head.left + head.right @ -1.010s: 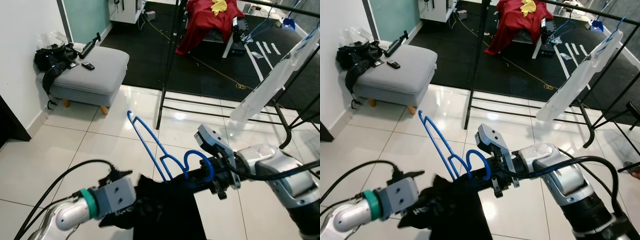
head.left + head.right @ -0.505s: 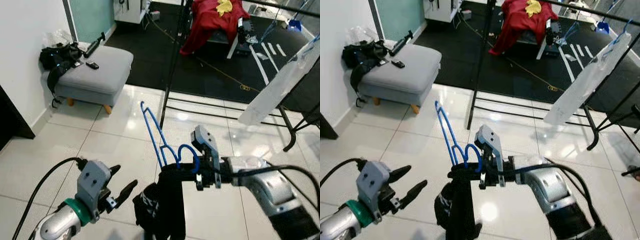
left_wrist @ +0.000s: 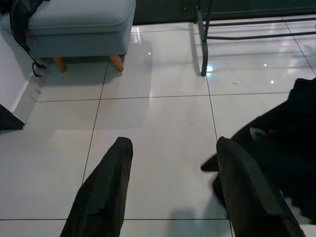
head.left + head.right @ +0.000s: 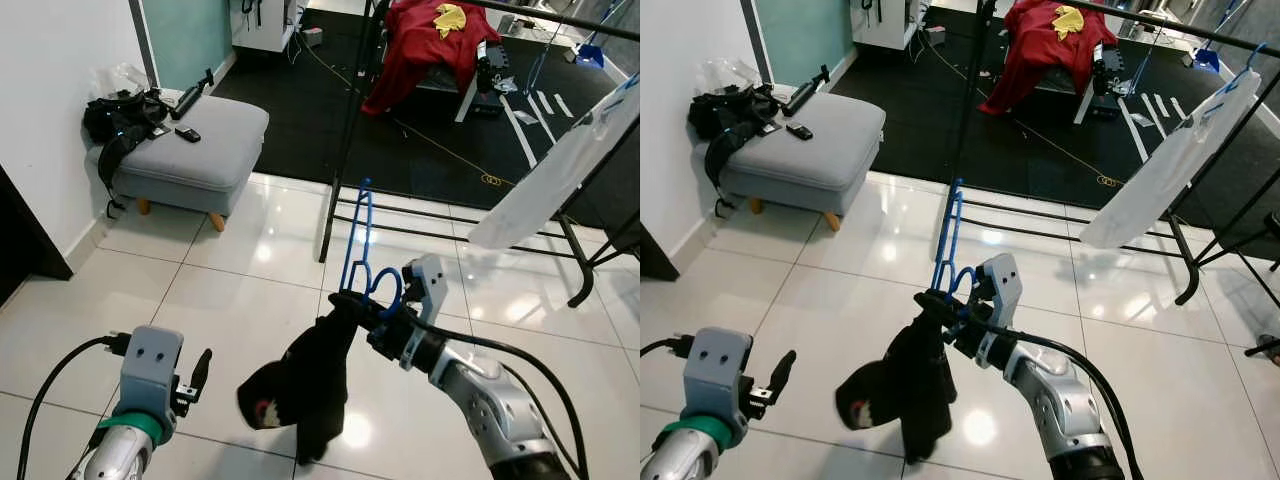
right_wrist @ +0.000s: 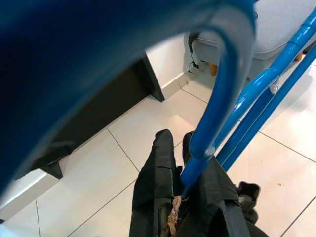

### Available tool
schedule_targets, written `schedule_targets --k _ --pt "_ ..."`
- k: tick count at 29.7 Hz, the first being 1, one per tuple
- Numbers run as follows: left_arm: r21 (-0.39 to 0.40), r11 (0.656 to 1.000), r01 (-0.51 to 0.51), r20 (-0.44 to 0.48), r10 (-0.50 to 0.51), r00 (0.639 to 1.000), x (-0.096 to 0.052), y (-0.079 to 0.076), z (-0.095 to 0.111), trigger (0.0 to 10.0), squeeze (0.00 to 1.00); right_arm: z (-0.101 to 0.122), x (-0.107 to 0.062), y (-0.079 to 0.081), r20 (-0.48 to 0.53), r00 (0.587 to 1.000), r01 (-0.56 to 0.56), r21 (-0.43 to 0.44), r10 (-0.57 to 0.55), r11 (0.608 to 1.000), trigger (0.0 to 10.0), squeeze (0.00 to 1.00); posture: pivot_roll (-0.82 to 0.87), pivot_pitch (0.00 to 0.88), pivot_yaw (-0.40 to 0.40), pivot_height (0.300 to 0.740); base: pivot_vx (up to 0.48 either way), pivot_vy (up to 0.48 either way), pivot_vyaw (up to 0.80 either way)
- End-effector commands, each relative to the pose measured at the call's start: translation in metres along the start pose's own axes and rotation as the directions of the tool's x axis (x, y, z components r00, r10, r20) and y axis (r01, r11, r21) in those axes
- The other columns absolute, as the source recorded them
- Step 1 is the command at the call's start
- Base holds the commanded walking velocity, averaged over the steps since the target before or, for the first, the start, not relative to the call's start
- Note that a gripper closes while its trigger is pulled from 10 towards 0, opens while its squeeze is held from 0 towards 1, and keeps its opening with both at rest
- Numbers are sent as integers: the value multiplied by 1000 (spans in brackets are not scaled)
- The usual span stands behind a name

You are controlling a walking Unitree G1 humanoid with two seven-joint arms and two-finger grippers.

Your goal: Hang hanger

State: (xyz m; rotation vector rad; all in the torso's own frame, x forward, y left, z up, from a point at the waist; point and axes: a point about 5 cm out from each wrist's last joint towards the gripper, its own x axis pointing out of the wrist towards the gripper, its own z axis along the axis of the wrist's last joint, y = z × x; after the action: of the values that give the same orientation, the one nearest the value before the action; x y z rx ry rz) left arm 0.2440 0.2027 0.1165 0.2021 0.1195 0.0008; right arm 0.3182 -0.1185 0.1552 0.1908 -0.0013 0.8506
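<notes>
Blue hanger [image 4: 358,235], now upright at frame centre.
Right end effector [image 4: 372,310] stays clamped on it; left end effector [image 3: 170,190], apart, has released the black garment [image 4: 305,380].

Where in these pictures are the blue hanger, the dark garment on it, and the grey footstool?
blue hanger [image 4: 356,235]: left eye view, on its long blue bars.
dark garment [image 4: 310,380]: left eye view, middle of the hanging cloth.
grey footstool [image 4: 810,135]: right eye view, on its cushion top.

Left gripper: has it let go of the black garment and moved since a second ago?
Yes. The left gripper now hangs open, left of the black garment and apart from it; earlier it was against the cloth. The right gripper holds the blue hanger.
</notes>
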Motion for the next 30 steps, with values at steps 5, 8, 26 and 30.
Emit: schedule_targets --k 5,8,26,30 --pt "4 1000 -15 -19 15 1000 -1 1 -5 10000 0 -13 -6 4 4 1000 18 33 -18 999 10000 0 -11 92 2 740 0 0 0" --pt "7 1000 -14 -16 14 1000 -1 -1 -6 10000 0 -15 -6 5 13 999 30 52 -30 998 10000 0 -12 89 4 740 0 0 0" --pt "95 995 15 16 -17 1000 9 8 8 10000 0 -6 -27 -4 -510 825 -470 -383 243 795 10000 0 -14 136 40 740 0 0 0" --pt "105 994 36 11 -37 999 8 8 8 10000 0 7 -43 -20 -680 703 -596 -405 208 693 10000 0 -19 143 49 740 0 0 0"
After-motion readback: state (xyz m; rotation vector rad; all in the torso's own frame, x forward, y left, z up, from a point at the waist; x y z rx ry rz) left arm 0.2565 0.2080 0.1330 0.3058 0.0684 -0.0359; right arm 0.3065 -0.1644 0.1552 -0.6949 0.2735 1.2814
